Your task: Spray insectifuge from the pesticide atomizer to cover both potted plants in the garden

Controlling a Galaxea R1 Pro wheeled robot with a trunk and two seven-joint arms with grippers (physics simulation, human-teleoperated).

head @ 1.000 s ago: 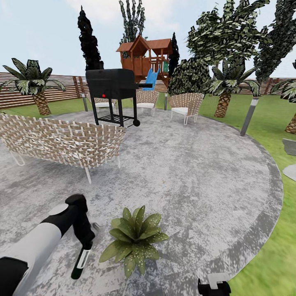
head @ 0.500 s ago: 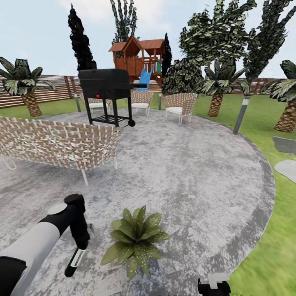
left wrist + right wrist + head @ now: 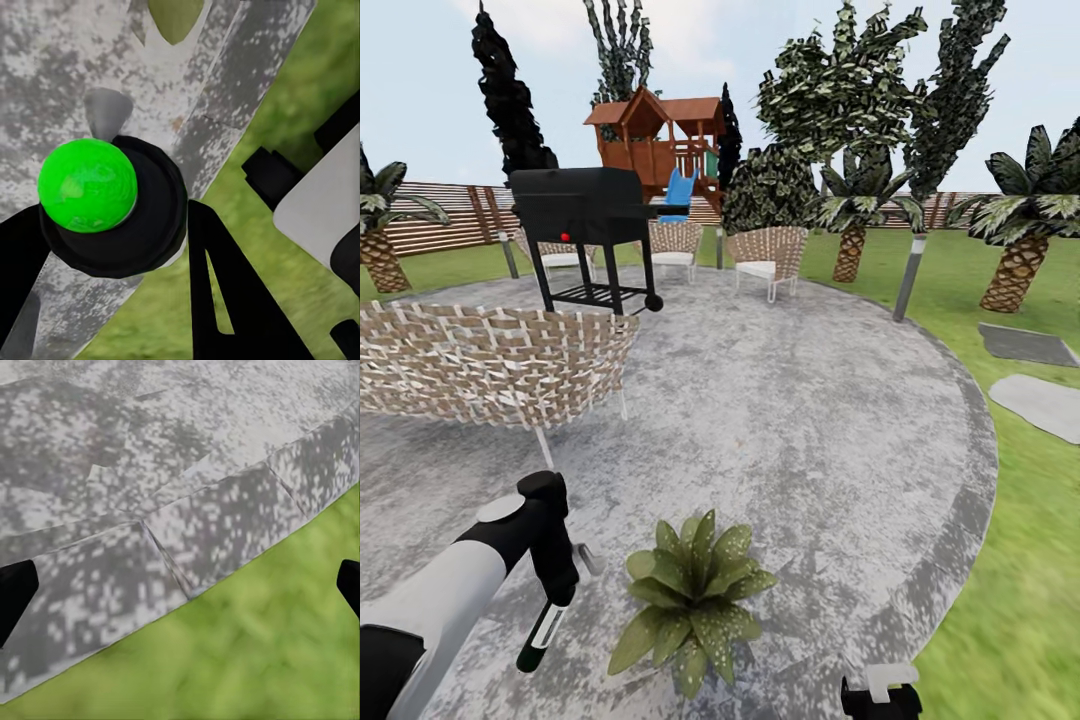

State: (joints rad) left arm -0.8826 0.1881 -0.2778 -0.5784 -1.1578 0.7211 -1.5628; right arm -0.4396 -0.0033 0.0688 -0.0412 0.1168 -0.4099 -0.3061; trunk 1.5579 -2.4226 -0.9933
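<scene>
- The left hand [image 3: 550, 610] sits at the lower left of the head view, pointing down at the paving, closed on the pesticide atomizer [image 3: 538, 640]. The bottle hangs slanted below the fingers, dark with a pale band along its side.
- In the left wrist view the atomizer [image 3: 112, 206] is seen end-on in the lower left of the frame: a round black body with a bright green knob, pressed between two black fingers [image 3: 225, 300]. Holding it end-down like this probably keeps it steady while the robot moves; it would likely need re-aiming before spraying.
- One potted plant [image 3: 695, 595] stands at bottom centre of the head view, just beside the atomizer, on the round grey paved patch [image 3: 810, 430]. Its speckled leaves spread wide and hide the pot. A second potted plant I cannot find.
- The right hand [image 3: 880, 695] peeks in at the bottom edge, right of centre. In the right wrist view its black fingertips [image 3: 15, 592] sit at the two side edges of the frame, spread wide with nothing between them, over the patch's curved border and the lawn [image 3: 262, 660]. It seems parked out of the way, since the spraying needs one arm.
- Behind, in the upper half: a woven bench [image 3: 480, 365] at left, a black grill [image 3: 585, 225], a playhouse [image 3: 655, 140], fence [image 3: 440, 215] and palms.
</scene>
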